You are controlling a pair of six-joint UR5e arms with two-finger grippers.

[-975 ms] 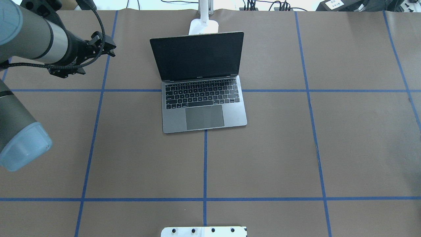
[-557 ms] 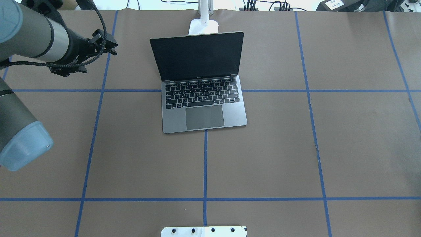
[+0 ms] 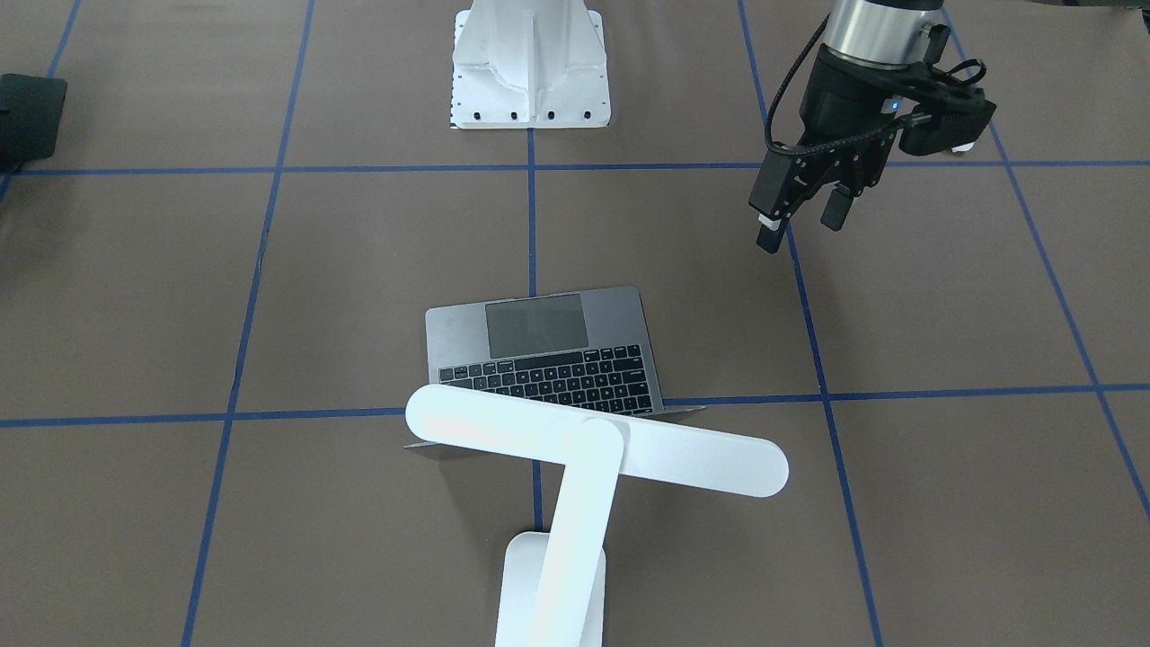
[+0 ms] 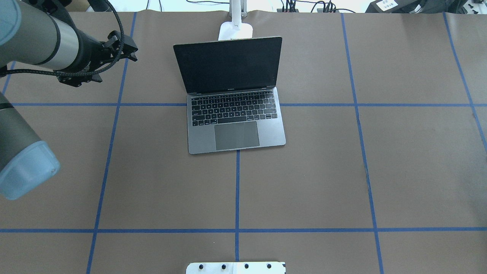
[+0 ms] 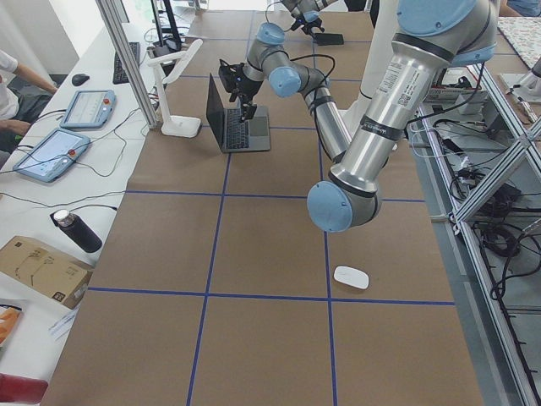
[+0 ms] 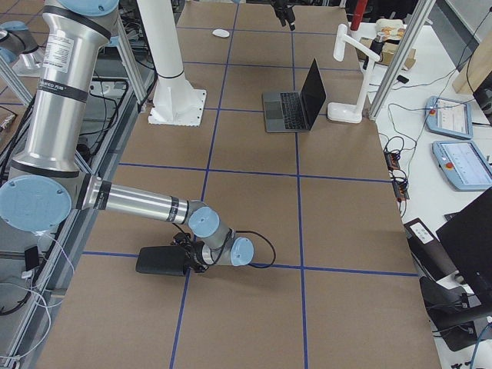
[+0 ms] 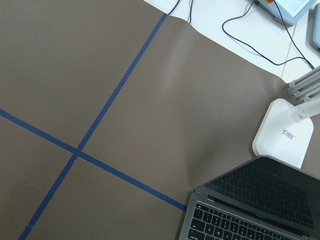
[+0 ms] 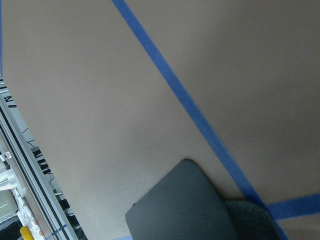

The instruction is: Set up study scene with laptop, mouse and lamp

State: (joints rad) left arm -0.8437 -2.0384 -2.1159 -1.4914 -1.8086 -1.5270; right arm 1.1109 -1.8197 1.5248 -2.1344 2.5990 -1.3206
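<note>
The laptop stands open in the middle of the table, its dark screen facing me. Behind it stands the lamp, its bar head over the lid and its base at the far edge. The mouse lies on the table far to my left, near my side. My left gripper hovers open and empty above the table, left of the laptop. The exterior left and right views show my right gripper, low at the black mousepad; I cannot tell its state.
The white bolted pedestal stands at my edge of the table. Blue tape lines divide the brown cover into squares. Tablets and cables lie beyond the far edge, and a bottle and a cardboard box.
My left gripper has drifted a little toward the far edge and toward the laptop. The laptop and lamp have not moved.
</note>
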